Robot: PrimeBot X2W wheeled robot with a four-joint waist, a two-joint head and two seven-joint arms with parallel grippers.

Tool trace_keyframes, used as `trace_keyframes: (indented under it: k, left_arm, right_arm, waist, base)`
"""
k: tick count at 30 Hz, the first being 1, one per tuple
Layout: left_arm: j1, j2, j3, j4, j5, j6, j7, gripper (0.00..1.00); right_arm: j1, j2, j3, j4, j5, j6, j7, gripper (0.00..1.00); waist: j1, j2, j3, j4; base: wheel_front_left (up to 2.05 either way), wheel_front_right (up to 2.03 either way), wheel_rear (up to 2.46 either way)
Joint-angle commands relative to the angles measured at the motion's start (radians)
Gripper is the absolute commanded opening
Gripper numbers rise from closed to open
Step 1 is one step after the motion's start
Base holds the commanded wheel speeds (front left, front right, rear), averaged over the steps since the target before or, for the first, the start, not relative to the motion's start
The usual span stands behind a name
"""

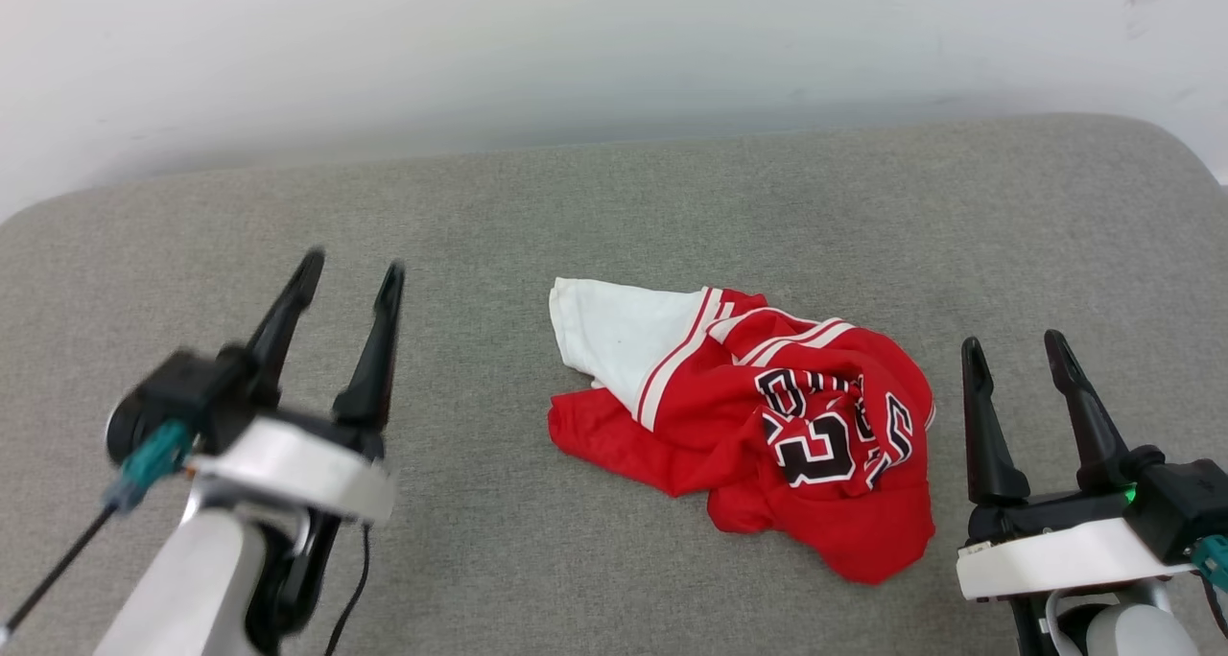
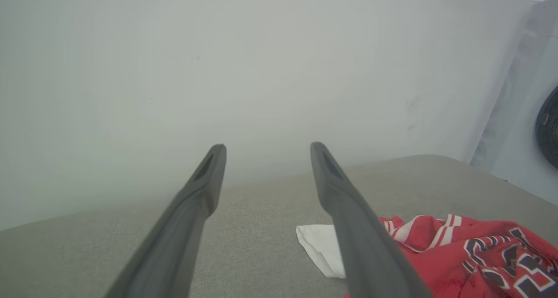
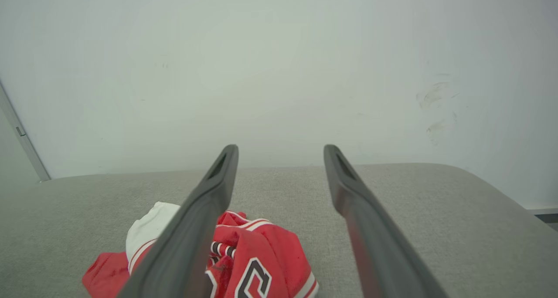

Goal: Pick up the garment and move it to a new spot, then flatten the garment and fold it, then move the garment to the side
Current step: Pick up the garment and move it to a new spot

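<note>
While the garment [image 1: 758, 426] lies crumpled between your spread, empty left pincer [image 1: 352, 265] and right pincer [image 1: 1014, 339], flattening and folding look undone.

- The left gripper [image 1: 352, 265] is showing two long black fingers [image 1: 372, 378], each narrowing from a broad base to a rounded tip.
- Close up in the wrist views, the fingers are looking matte dark grey, with a shallow slot [image 2: 205, 165] sunk near each tip.
- A white collar [image 1: 307, 469] is ringing the left wrist, beside a black housing [image 1: 192, 387].
- A teal connector [image 1: 153, 455] is jutting from that housing, with a thin black lead [image 1: 58, 570] trailing from it.
- The left forearm [image 1: 187, 589] is showing pale grey, with a black cable [image 1: 357, 579] hanging beside it.
- The right gripper [image 1: 1013, 340] is wearing the same black fingers, a white band [image 1: 1055, 560], a glowing green light [image 1: 1130, 493] and a teal plug [image 1: 1214, 555].
</note>
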Motion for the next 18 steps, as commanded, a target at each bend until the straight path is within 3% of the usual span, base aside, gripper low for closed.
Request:
trace_keyframes:
  k: [1,7,13,18]
  left_arm:
    - [0.039,-0.005,0.022,-0.017,0.01,-0.001,-0.002,1.0]
    - [0.205,-0.071,0.131,-0.086,0.056,-0.037,-0.003,1.0]
    - [0.267,-0.133,0.162,-0.099,0.1,-0.083,-0.003,1.0]
    - [0.217,-0.104,0.15,-0.087,0.11,-0.106,0.005,1.0]
  right_arm:
    - [0.01,0.0,-0.003,-0.003,-0.002,-0.001,-0.002,1.0]
    - [0.015,0.0,-0.005,-0.012,0.006,-0.001,-0.002,1.0]
    - [0.016,0.0,0.007,-0.014,0.006,-0.001,-0.002,1.0]
    - [-0.015,-0.001,0.006,-0.033,-0.011,-0.001,-0.002,1.0]
  waist:
    - [0.0001,-0.0001,-0.001,0.003]
    - [0.0001,-0.0001,0.003,0.009]
    - [0.0001,-0.0001,0.01,0.006]
    - [0.0001,-0.0001,0.051,-0.019]
  base:
    - [0.0,0.0,0.0]
    - [0.0,0.0,0.0]
    - [0.0,0.0,0.0]
    - [0.0,0.0,0.0]
